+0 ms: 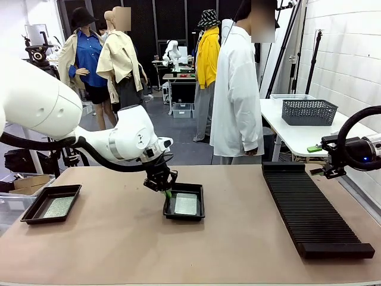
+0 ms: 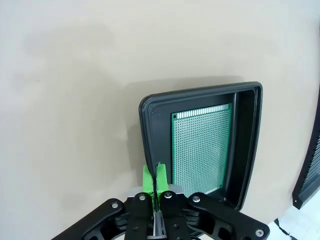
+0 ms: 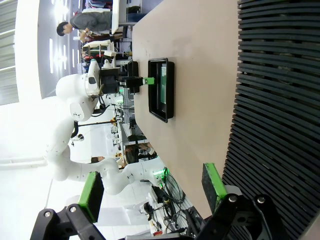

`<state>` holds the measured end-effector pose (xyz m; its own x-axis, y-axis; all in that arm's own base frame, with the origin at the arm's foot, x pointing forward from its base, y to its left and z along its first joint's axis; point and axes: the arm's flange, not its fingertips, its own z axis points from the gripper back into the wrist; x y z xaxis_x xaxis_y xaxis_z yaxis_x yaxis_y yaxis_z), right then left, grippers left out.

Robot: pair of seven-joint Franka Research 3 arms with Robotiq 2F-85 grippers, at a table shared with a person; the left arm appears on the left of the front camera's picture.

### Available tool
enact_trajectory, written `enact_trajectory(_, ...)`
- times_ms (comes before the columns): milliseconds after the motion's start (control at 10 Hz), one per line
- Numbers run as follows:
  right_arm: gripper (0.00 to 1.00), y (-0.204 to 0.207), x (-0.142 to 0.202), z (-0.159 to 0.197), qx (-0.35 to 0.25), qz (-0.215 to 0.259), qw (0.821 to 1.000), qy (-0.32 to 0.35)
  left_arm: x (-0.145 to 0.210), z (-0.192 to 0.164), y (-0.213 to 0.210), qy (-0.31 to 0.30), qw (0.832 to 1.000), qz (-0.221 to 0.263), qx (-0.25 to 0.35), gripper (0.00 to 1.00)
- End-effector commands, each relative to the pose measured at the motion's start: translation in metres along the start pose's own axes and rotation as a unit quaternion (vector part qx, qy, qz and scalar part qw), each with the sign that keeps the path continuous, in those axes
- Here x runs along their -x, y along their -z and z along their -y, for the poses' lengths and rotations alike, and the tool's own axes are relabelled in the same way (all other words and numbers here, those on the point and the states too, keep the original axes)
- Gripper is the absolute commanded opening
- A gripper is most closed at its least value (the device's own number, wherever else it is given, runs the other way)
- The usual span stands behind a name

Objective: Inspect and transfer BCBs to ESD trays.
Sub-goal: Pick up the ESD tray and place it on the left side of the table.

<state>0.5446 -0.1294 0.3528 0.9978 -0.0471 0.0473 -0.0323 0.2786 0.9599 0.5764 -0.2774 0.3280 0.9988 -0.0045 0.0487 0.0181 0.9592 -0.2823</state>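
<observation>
Tan table (image 1: 119, 238), left gripper (image 1: 168, 192) closed on tray's rim; right gripper (image 3: 152, 192) wide open

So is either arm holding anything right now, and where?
The left gripper is shut on the middle ESD tray's rim, the right gripper open.

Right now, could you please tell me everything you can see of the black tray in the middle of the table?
The shallow, glossy black rectangular plastic tray has a sloped raised rim and rounded corners. It sits flat on the tan tabletop, near the middle. Inside lies one thin green perforated circuit board, flat on the floor and somewhat smaller than it. The left pincer is shut on the tray's left rim.
</observation>
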Motion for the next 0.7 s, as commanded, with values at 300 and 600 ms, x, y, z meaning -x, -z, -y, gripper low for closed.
enact_trajectory(300,1.00,0.001,0.000,0.000,0.003,-0.004,1.000,0.003,0.010,-0.075,-0.028,0.035,0.999,0.023,-0.009,0.00)
enact_trajectory(600,1.00,0.001,0.000,0.000,0.003,-0.004,1.000,0.003,0.023,-0.118,-0.039,0.031,0.999,0.021,-0.029,0.00)
